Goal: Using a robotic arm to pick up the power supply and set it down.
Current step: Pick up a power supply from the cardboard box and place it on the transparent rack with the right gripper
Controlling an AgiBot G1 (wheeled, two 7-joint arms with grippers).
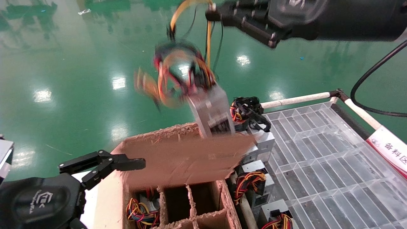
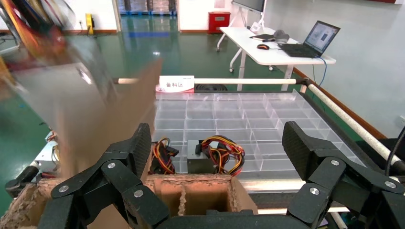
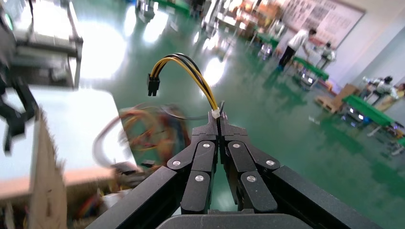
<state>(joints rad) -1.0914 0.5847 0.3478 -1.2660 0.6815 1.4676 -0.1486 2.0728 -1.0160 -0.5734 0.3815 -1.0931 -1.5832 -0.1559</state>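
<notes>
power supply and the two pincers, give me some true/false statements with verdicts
1. The power supply hangs in the air above the cardboard box. True.
2. The right pincer grips the metal case. False: it is shut on the yellow and black wires, and the case dangles below.
3. The left pincer is open and holds nothing. True.
4. The clear divided tray sits on the robot's left. False: it is to the right of the cardboard box.
5. Other grey boxes with wires lie between the cardboard box and the tray. True.
</notes>
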